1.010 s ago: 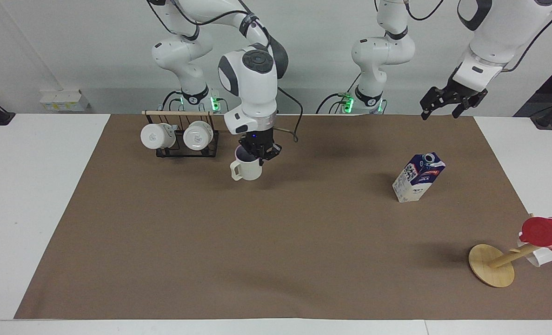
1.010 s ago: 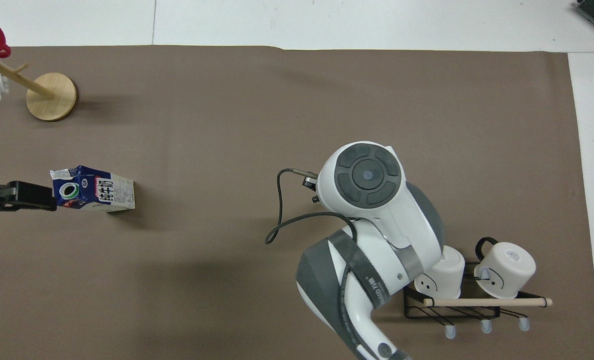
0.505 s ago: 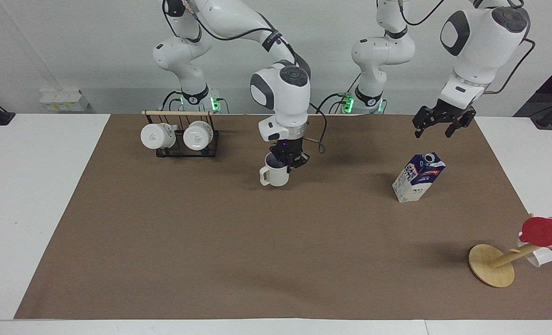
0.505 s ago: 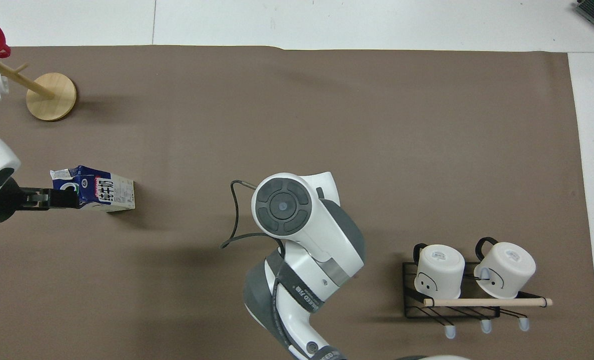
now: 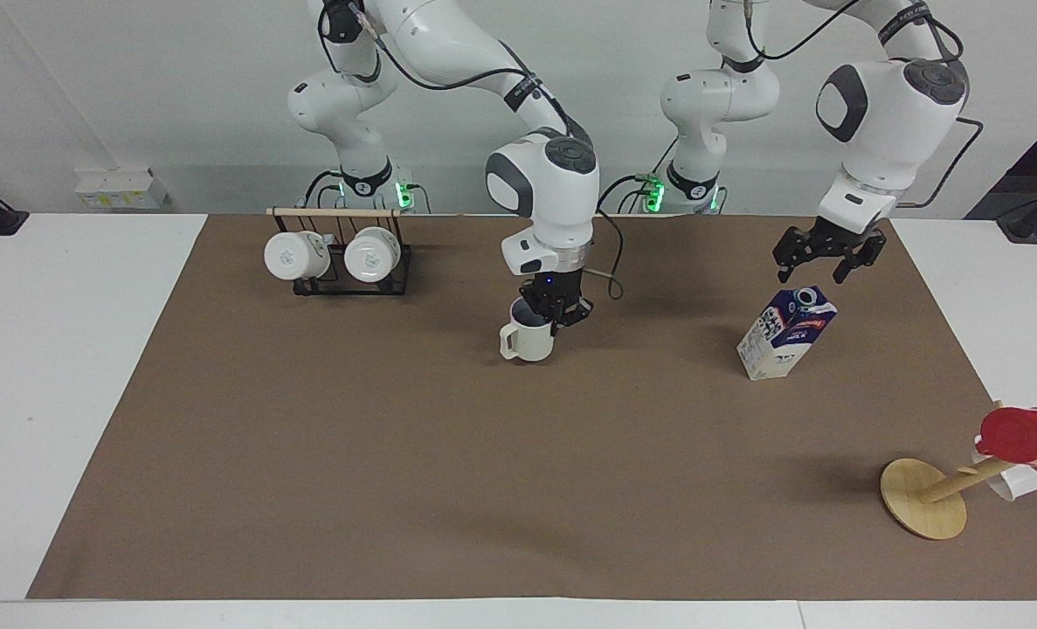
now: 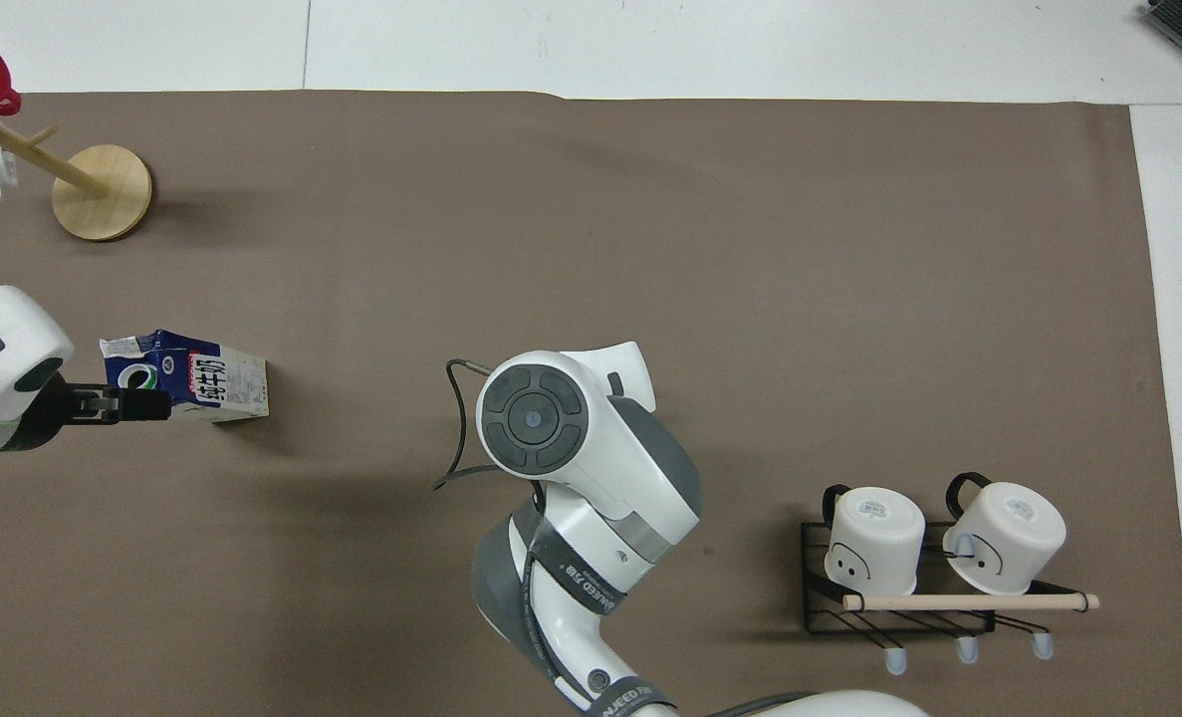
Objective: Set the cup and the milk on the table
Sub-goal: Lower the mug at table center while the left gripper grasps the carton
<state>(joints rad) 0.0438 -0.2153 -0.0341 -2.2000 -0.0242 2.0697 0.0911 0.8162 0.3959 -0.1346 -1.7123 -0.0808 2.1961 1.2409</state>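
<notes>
White wall backs the two robots, and in front of them the counter [image 5: 64,367] stretches wide and white under a big brown sheet [image 5: 448,472]. Taking the milk [image 5: 784,332] as my marker: it stands on the sheet toward the left arm's end of the counter, upright, with its round cap up. Above it the left arm bends down from a high elbow, wrist angled, and the left gripper [image 5: 819,259] hangs just over the carton's top with its fingers spread apart, not touching it. Toward the right arm's end from the milk, near the middle of the sheet, the right arm arches forward from its base and drops its last link almost straight down; the right gripper [image 5: 556,312] is clamped on the rim of the cup [image 5: 528,339], one finger inside. The cup is upright, its loop handle pointing toward the right arm's end; whether its base sits on the sheet or just clear of it I cannot tell. From overhead the arm's round wrist hides the cup altogether. Farther still from the milk in that direction, and nearer the robots, a black wire rack [image 5: 343,271] with a wooden bar carries two white mugs [image 5: 293,255] standing upside down. Farther from the robots than the milk, at the sheet's edge, a round wooden base [image 5: 923,498] with an upright stick carries a red cup [image 5: 1026,437].
</notes>
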